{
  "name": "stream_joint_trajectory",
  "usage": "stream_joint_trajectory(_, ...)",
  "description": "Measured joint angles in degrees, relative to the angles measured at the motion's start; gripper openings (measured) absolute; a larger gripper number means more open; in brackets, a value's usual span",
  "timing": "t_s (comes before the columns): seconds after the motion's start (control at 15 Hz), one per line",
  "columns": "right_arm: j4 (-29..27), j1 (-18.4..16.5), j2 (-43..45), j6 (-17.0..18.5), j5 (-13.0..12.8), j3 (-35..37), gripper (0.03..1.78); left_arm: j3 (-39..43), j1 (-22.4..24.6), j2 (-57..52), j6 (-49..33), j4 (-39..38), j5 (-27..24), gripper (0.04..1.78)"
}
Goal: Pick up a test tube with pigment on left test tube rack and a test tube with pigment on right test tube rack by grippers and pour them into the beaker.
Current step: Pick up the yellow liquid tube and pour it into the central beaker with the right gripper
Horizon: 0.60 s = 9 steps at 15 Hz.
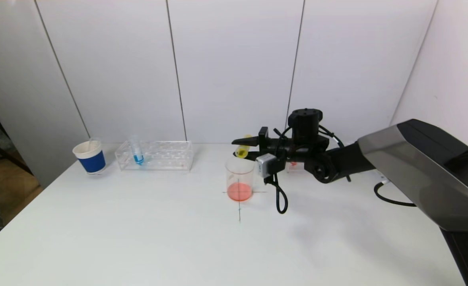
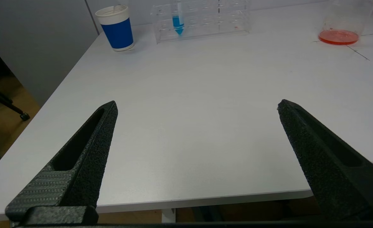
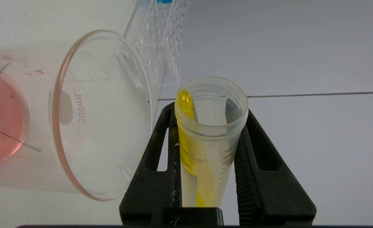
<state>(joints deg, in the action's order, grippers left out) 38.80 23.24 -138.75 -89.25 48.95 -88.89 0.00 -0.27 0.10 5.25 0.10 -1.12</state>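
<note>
Tabletop (image 1: 158, 238) layout as we observe it: we see the beaker (image 1: 239, 178) standing upright near the centre on a drawn cross mark, with a shallow layer of orange-red liquid at its bottom. Our right end effector (image 1: 245, 150) is clamped on a test tube (image 1: 242, 150) that carries yellow pigment; the tube is tilted steeply, with its open mouth just above the beaker rim. In the right wrist view, the tube (image 3: 209, 139) sits between the two black fingers (image 3: 154, 164), and yellow liquid runs along its inner wall up to the lip, beside the beaker opening (image 3: 100, 114).

Our left end effector (image 2: 197, 106) holds nothing, its fingers spread wide apart, over the near left part of the tabletop and well apart from the beaker.

We see the left test tube rack (image 1: 156, 155) at the far left, holding one upright tube with blue pigment (image 1: 137, 153). A blue paper cup (image 1: 90, 157) stands just beside that rack, on its outer side. We see the right rack only partly, behind the right arm
</note>
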Motion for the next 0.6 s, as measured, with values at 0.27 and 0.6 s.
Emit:
stream_joint_trajectory(0.27,-0.35,-1.52,-1.29,-2.43,-0.02,-2.17,0.53,0.0,0.0,0.0,-0.02,0.04,0.0,1.76)
stream_joint_trajectory(0.6,-1.44,-2.65,-3.0,-5.21,-0.29,-6.75,0.53,0.0,0.0,0.0,0.0,0.0,0.0,1.76)
